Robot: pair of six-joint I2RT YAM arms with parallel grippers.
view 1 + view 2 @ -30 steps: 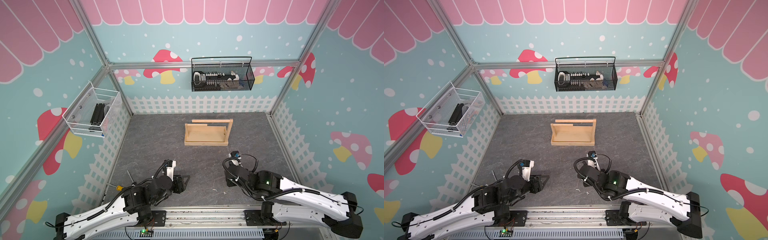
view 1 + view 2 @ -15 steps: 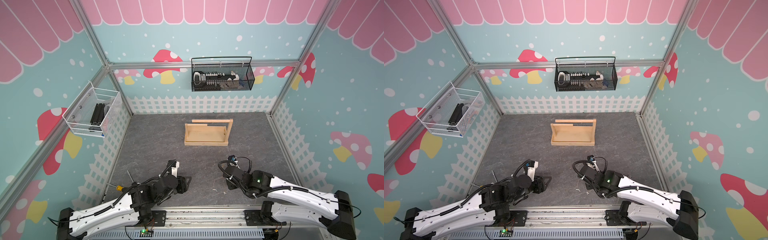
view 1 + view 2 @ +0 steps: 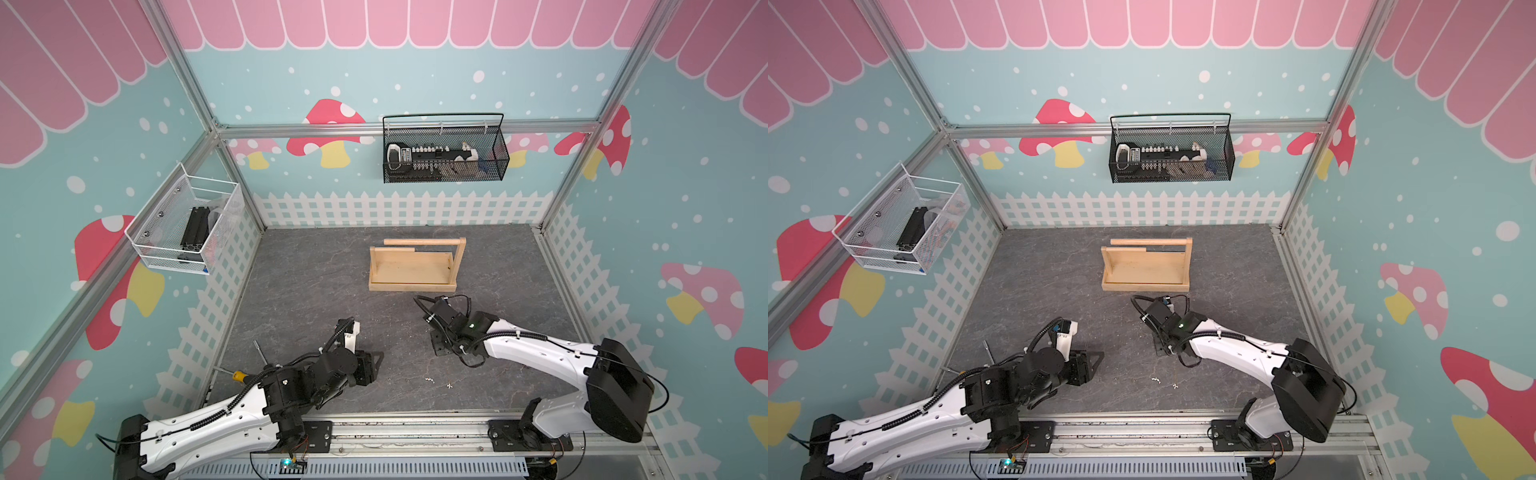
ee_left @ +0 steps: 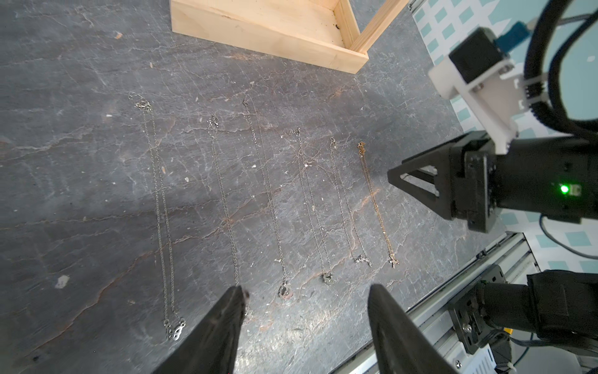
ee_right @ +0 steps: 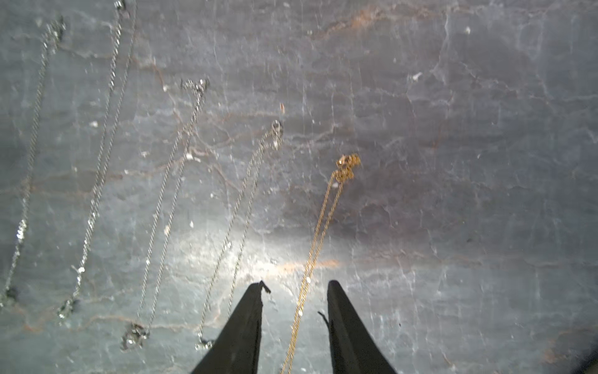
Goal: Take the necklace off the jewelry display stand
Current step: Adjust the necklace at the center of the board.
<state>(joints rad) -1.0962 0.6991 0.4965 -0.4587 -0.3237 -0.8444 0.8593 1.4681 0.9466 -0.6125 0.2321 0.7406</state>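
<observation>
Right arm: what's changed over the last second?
The right claw shifted slightly toward the left claw; its open jaws straddle the gold necklace, gripping nothing. The left claw, jewelry display stand and silver necklaces stayed put.

Jewelry display stand [image 3: 409, 270], pale wood, upright — six necklaces [image 4: 269, 197] lie stretched parallel before it; gold necklace [image 4: 378, 207] outermost.

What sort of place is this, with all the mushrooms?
Probably a small robot test booth: teal mushroom-printed walls on silver metal framing, two white-and-black robot arms mounted on a metal rail, and a pale wooden jewelry display stand.
</observation>
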